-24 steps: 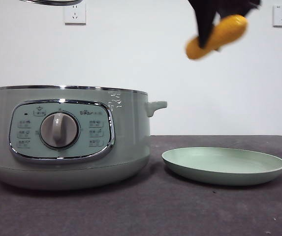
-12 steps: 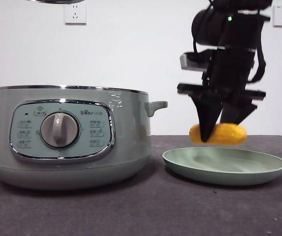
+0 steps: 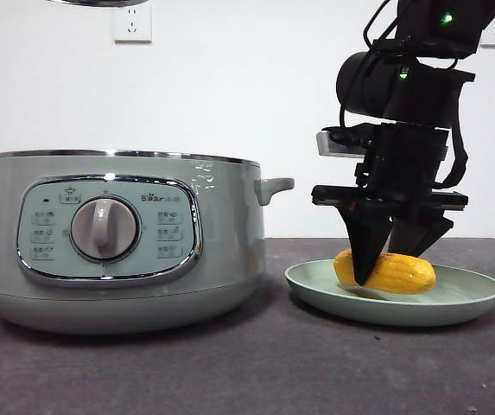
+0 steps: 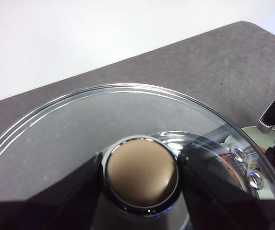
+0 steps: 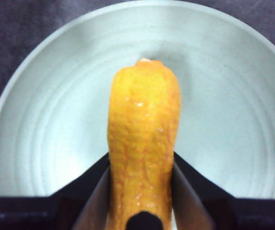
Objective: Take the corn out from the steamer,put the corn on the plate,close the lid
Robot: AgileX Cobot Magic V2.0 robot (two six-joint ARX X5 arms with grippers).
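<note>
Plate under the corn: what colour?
Pale green plate, plain, with faint concentric rings; clearest in the right wrist view.

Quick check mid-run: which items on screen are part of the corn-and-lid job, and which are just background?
Part of the job:
corn, lying in the plate, right gripper shut on it
steamer, open
lid, held up by its knob in the left gripper

Just background:
wall sockets
table
</note>
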